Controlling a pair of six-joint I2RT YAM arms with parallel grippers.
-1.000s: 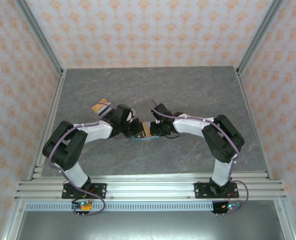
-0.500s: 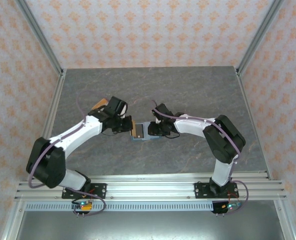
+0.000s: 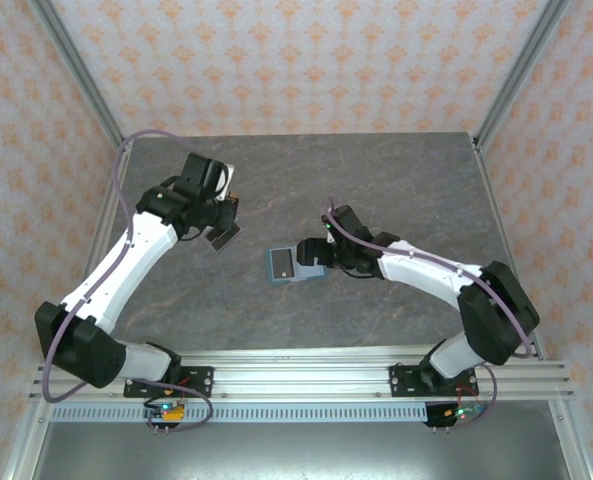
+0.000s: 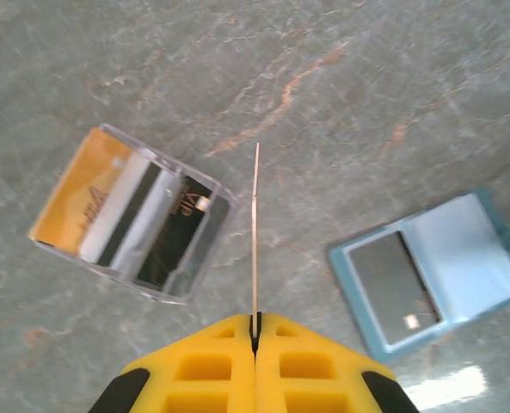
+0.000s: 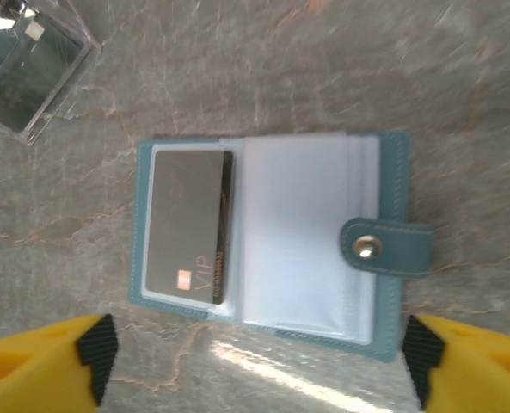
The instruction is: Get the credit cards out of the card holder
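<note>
The card holder point(image 5: 272, 241) lies open and flat near the middle of the grey table point(image 3: 376, 180), a dark card point(image 5: 188, 225) in its left pocket and its tab to the right. The right gripper point(image 5: 259, 353) hangs over it, released, fingers spread wide to either side. Well to the left, the left gripper point(image 4: 255, 325) is clenched on a thin card point(image 4: 255, 232) seen edge-on, above a clear plastic tray point(image 4: 220, 206) holding orange point(image 4: 74, 194), grey-white point(image 4: 125, 215) and dark cards.

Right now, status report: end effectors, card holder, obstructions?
Left end effector shut on thin card near clear box. Right end effector open over open card holder; dark VIP card inside. Nothing blocking.
</note>
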